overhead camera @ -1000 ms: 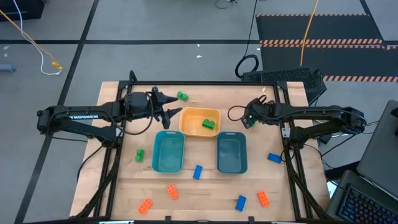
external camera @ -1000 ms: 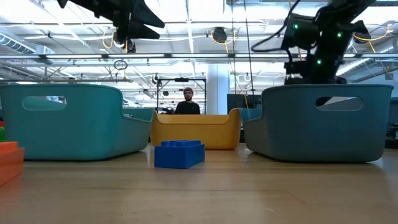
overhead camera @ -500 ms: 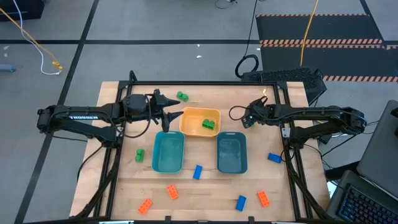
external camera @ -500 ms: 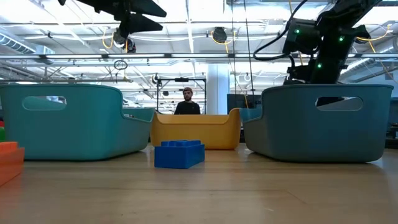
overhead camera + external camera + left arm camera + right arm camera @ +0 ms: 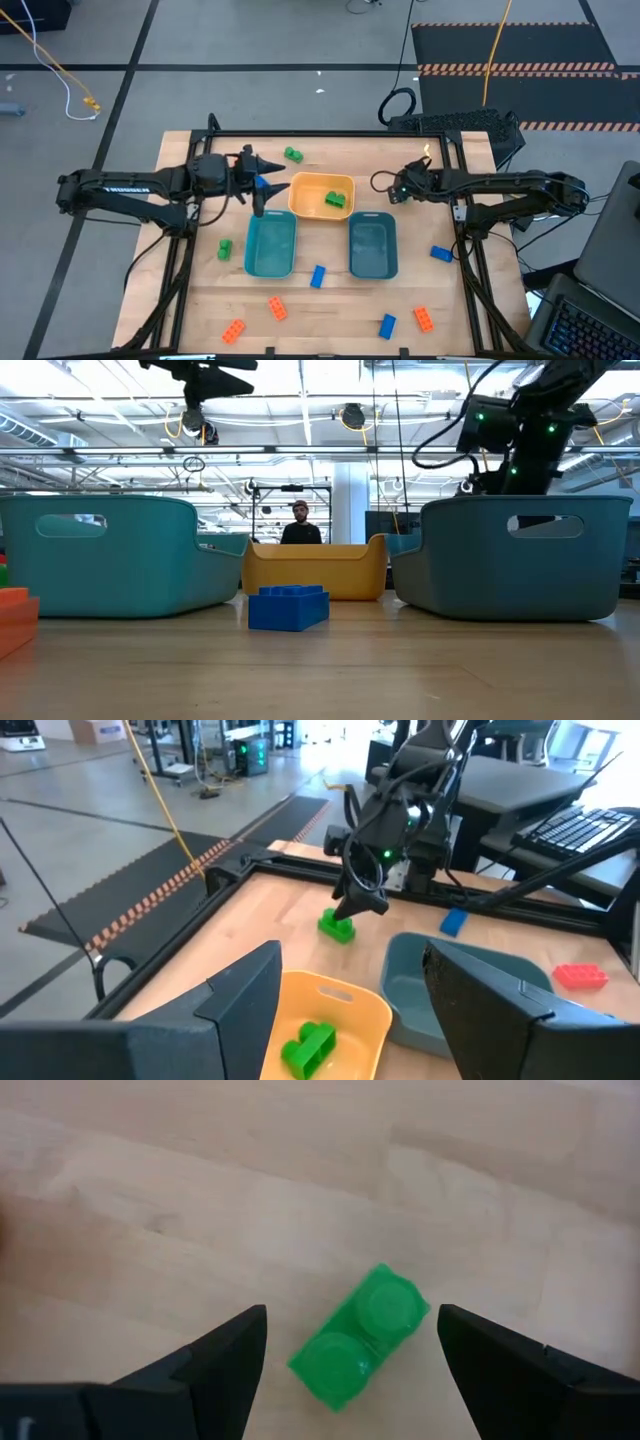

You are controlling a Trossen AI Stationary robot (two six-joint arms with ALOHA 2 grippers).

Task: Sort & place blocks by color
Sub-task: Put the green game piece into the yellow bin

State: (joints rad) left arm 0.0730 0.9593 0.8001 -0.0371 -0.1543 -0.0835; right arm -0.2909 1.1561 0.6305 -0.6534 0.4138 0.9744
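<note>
Right pincer (image 5: 345, 1342) hangs with its fingers spread wide over a small green block (image 5: 360, 1336) that lies flat on the bare table (image 5: 150, 1190); in the right wrist view two round studs show on its top, and it sits diagonally between the two dark fingers without touching either. From above this block is hidden under the right pincer (image 5: 392, 187), just beside the yellow-orange bin (image 5: 308, 183). The left wrist view shows it as a green block (image 5: 337, 927) below the far arm's tip.

Left pincer (image 5: 268, 181) is also released, its fingers apart above the table near the yellow-orange bin's left edge, holding nothing.

One green block (image 5: 335, 201) lies inside the yellow-orange bin. Another green block (image 5: 293, 155) sits on the table behind the bin, and a third (image 5: 225, 249) left of the left teal bin (image 5: 270, 262). Blue blocks lie between the teal bins (image 5: 318, 276), right of the right teal bin (image 5: 441, 254) and near the front edge (image 5: 387, 325). Orange blocks (image 5: 277, 309) (image 5: 233, 331) (image 5: 423, 319) rest along the front.

In the low view only the blue block (image 5: 288, 607) shows whole; an orange one (image 5: 15, 620) is cut off at the edge, and the bins hide the rest. A person (image 5: 302, 525) stands behind the table, mostly hidden by the bin.
</note>
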